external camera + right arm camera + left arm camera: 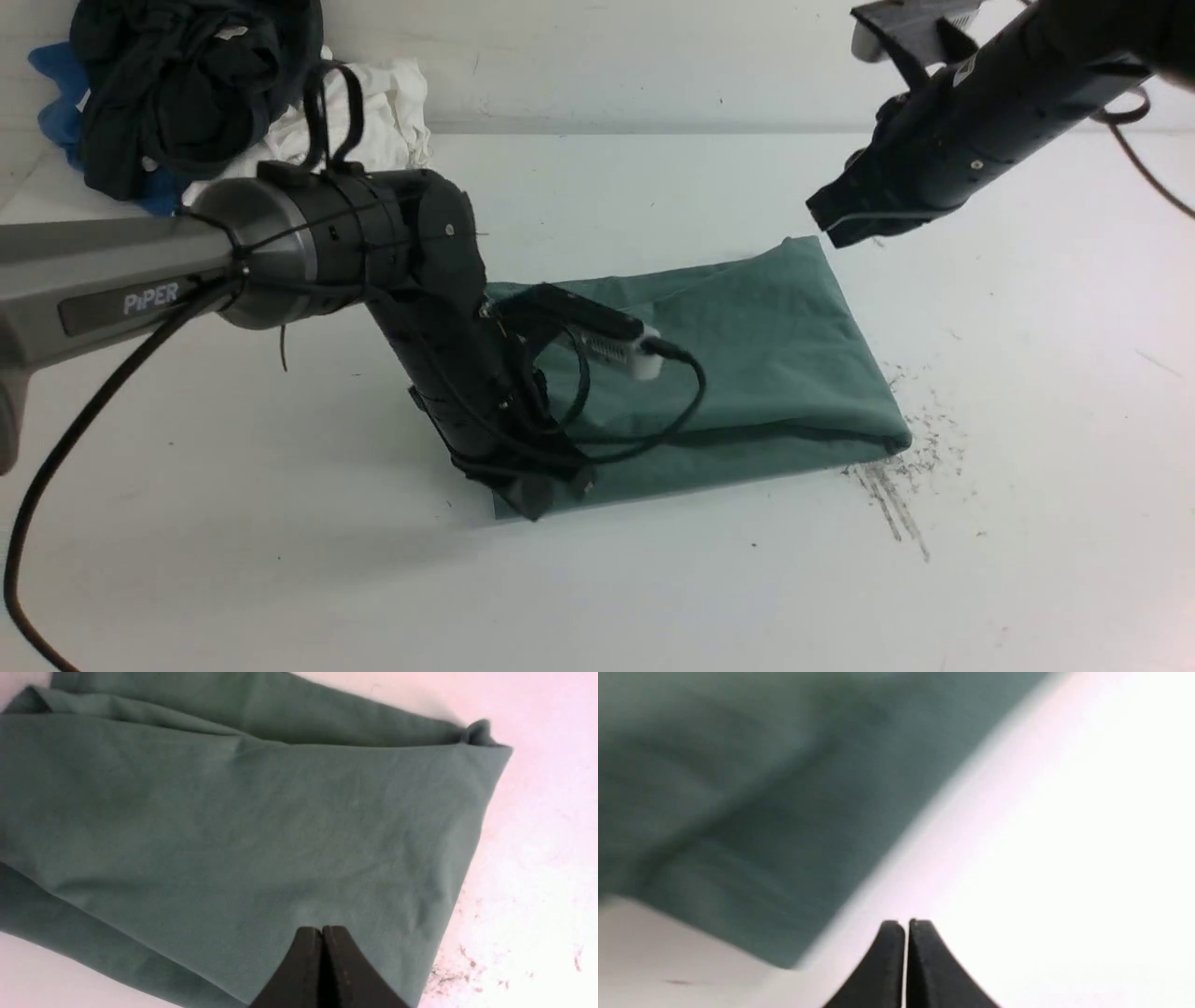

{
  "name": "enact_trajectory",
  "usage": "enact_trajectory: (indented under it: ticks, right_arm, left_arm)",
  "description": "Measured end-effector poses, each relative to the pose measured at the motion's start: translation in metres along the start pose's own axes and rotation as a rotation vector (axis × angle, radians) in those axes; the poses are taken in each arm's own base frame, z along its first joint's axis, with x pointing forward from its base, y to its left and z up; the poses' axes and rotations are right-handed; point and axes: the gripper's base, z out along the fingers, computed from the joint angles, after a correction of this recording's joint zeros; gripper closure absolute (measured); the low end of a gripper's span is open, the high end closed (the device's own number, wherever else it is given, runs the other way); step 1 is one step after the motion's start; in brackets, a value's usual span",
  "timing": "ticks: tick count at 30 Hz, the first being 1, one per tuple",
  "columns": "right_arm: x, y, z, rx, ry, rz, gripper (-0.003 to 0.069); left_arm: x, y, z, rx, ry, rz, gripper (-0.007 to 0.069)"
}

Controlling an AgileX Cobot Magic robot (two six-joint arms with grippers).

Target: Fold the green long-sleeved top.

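Note:
The green long-sleeved top lies folded into a thick rectangle in the middle of the white table. Its sleeves, neck and print are hidden. My left gripper is low at the fold's near left corner. In the left wrist view it is shut and empty over bare table, just beside the blurred green edge. My right gripper hangs in the air over the fold's far right corner. In the right wrist view it is shut and empty above the smooth green cloth.
A pile of black, white and blue garments sits at the back left by the wall. Dark scuff marks stain the table by the fold's near right corner.

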Motion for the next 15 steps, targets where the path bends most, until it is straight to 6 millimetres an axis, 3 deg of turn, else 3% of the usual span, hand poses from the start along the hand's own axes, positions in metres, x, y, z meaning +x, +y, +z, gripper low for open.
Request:
enact_trajectory:
  ticks: [5,10,15]
  right_arm:
    - [0.0,0.0,-0.002,0.001,0.003,-0.003,0.0673]
    - [0.001,0.001,-0.002,-0.003,0.013,-0.003,0.0673]
    - [0.002,0.001,-0.002,-0.002,0.017,-0.004,0.0673]
  left_arm:
    - [-0.004,-0.024,0.013,-0.023,0.016,0.087,0.0632]
    - [-0.004,-0.015,0.035,-0.066,0.062,0.079,0.0632]
    - [-0.005,-0.008,0.036,-0.128,0.062,0.064,0.0632]
